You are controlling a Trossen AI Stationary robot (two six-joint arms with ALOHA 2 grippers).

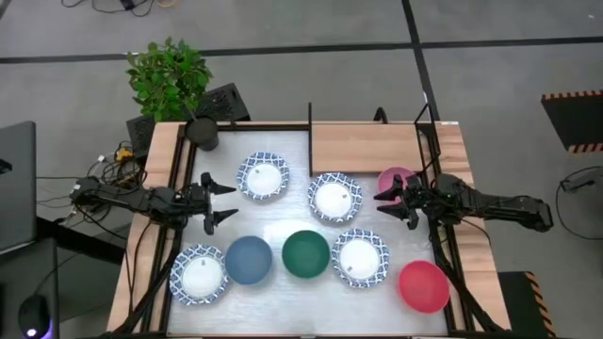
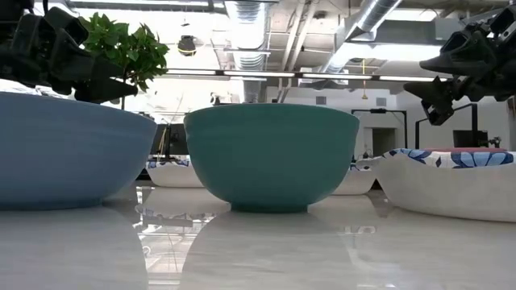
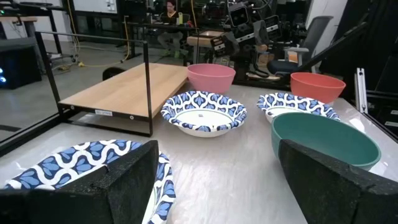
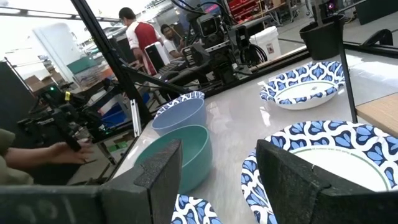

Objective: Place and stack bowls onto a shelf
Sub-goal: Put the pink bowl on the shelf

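Eight bowls rest on their bases on the white table. Four are white with blue rims (image 1: 263,176) (image 1: 334,197) (image 1: 359,256) (image 1: 199,274). The others are blue (image 1: 249,259), green (image 1: 305,254), pink (image 1: 396,179) and red (image 1: 423,285). The wooden shelf (image 1: 367,146) lies at the far right, with the pink bowl just in front of it. My left gripper (image 1: 231,201) hovers open at the left side, level, pointing right. My right gripper (image 1: 381,203) hovers open at the right, beside the pink bowl, pointing left. Neither has anything between its fingers.
A potted plant (image 1: 170,75) stands at the far left corner. Thin black posts (image 3: 147,87) frame the shelf. People (image 4: 140,34) stand beyond the table's left side.
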